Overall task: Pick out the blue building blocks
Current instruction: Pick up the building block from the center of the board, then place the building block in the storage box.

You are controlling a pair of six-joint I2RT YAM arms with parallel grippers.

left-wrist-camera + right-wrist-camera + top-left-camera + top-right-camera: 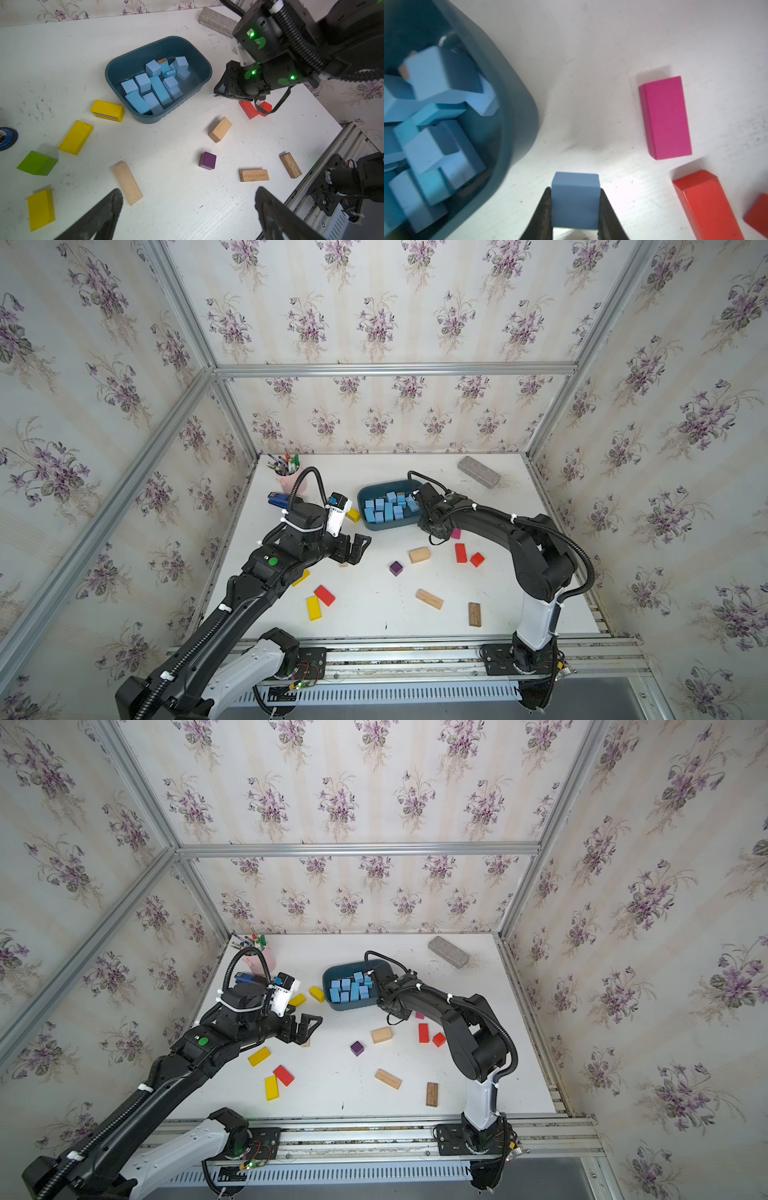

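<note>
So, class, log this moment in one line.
right gripper: shut on blue block, outside bin | left gripper: open, empty | bin: blue blocks

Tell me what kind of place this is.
Probably a robot test booth, not a home: floral wallpaper panels set in an aluminium frame, and two arms bolted to a rail at a white table strewn with toy blocks.

Building blocks (386, 508) are lying piled in the bin (388, 526), toward the back of the table (374, 614) — another block (575, 201) is sitting just right of it. Pen cup (293, 481) and stapler (277, 499) are standing back-left, brick (478, 472) back-right, loose blocks (419, 554) scattered in front.
</note>
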